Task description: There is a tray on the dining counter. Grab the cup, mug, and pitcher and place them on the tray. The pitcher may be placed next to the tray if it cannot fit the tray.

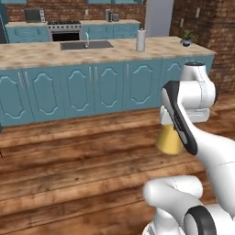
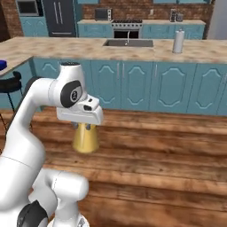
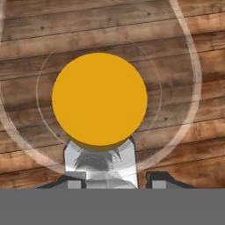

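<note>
While the robot's base sits on a wooden floor facing a long run of teal cabinets (image 1: 92, 87), the pitcher (image 2: 86, 139) hangs in the air beneath the white hand, at the centre left of the right base view and at the right of centre in the left base view. Its cone of orange-yellow liquid shows clear of the floorboards, so it appears to be carried rather than standing. Looking straight down along the claw, the hand view shows the liquid as a large orange disc just above the middle, ringed by the faint clear outline of the glass. As a judgement, the task is partway through: the pitcher is lifted but not yet delivered, and whether the cup and mug are already placed cannot be told. A small patch of bright blue at the far left edge of the right base view may be the tray, though it is too small to be sure. The claw (image 2: 87, 127) is about half closed, its fingers clamped around the pitcher's handle.
</note>
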